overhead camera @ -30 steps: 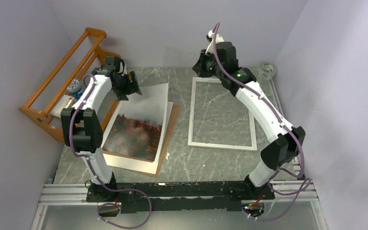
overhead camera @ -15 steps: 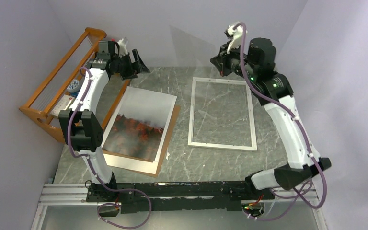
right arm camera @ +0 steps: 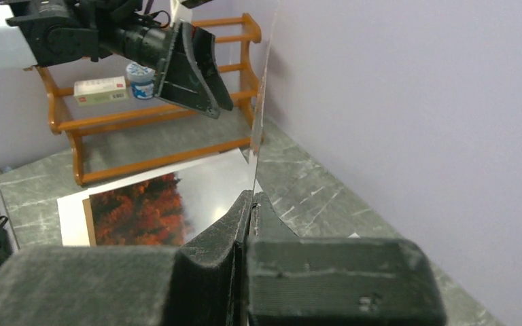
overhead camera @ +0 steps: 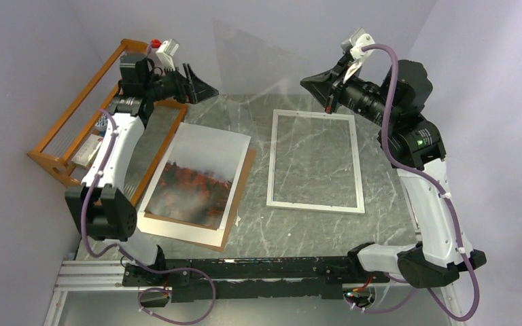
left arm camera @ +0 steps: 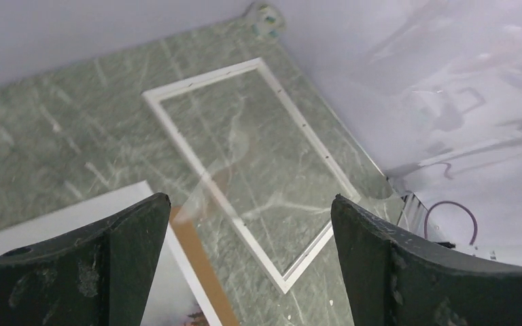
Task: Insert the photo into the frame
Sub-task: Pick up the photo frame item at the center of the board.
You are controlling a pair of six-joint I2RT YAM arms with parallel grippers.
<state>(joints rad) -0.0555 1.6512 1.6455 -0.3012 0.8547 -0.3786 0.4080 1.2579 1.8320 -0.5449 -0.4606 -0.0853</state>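
Pane [overhead camera: 258, 64] upright in raised right end effector [overhead camera: 308, 83].

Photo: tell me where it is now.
In the top view the photo lies flat on the brown board, left of the frame and right of the orange rack.

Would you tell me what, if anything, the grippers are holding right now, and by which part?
The right gripper is shut on a clear pane, pinching it at the edge nearest that gripper. The left gripper is open and holds nothing.
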